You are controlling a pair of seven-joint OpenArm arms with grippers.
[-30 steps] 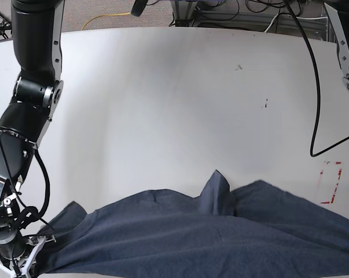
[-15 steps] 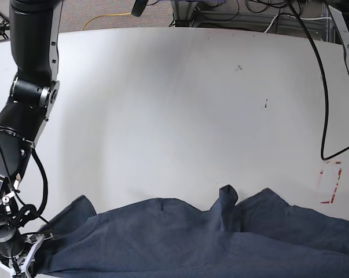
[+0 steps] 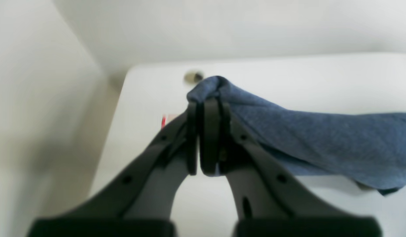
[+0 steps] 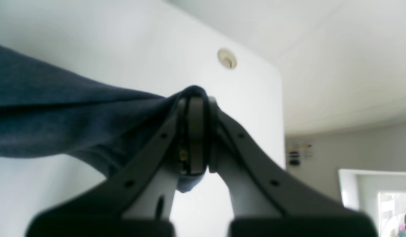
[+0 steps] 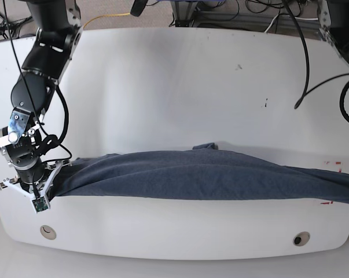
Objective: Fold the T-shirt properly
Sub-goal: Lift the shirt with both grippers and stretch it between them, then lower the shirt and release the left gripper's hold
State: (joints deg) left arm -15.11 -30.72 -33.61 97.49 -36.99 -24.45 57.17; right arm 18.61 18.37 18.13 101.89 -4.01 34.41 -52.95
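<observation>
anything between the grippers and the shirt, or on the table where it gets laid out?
Nothing visible. The left gripper and right gripper are each shut directly on an end of the T-shirt, which stretches between them. No other objects sit on the table.

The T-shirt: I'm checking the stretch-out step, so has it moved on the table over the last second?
Yes. The T-shirt has been pulled away from the table's near edge toward the middle, and its bunched peak has flattened into a taut band.

Premises: a robotics lab or test room. Evidence: a white table [image 5: 180,87] with rounded corners flanked by two black robot arms [image 5: 38,75], loose black cables [image 5: 304,63] and a yellow cord [image 5: 105,18] on grey carpet behind.
</observation>
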